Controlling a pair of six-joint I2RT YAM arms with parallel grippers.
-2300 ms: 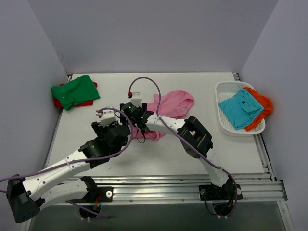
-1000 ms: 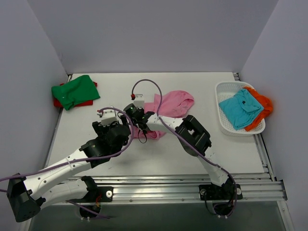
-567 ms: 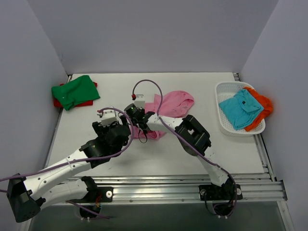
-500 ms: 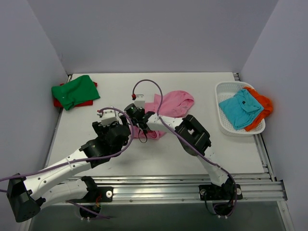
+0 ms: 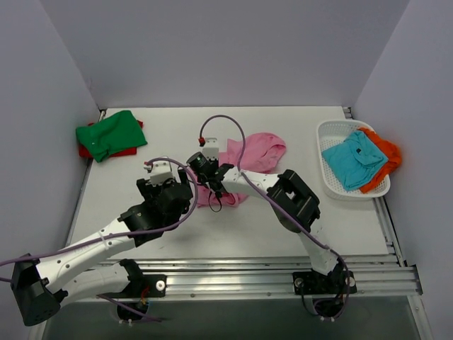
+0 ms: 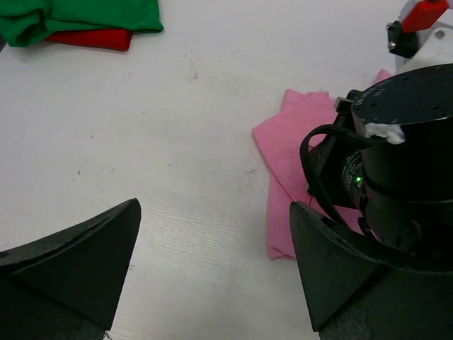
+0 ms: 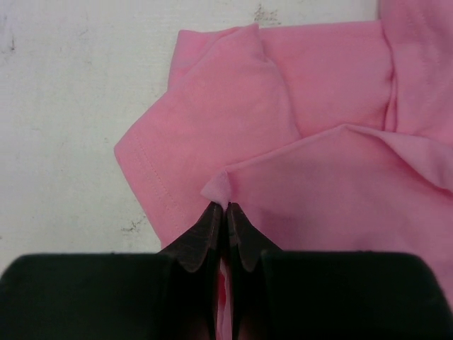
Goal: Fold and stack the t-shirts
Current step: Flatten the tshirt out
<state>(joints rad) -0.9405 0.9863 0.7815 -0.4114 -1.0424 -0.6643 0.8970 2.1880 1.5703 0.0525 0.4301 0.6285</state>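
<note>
fingertips (image 7: 209, 225) of the right gripper (image 7: 226, 210) are pressing together, pinching a raised fold of the pink t-shirt (image 7: 318, 92) at table centre. right arm is bending at the elbow & reaching leftward over that shirt. left gripper (image 6: 214, 211) is hovering w/ jaws spread wide just beside the pink cloth. 5 shirts: 1 pink, green shirt (image 5: 110, 133) lying on red shirt (image 6: 92, 39) at far left, teal shirt (image 5: 352, 161) & orange shirt (image 5: 386, 152) sitting in 1 white basket (image 5: 325, 134) at right. white table (image 5: 368, 227), pale grey walls (image 5: 226, 49) are enclosing it.
</note>
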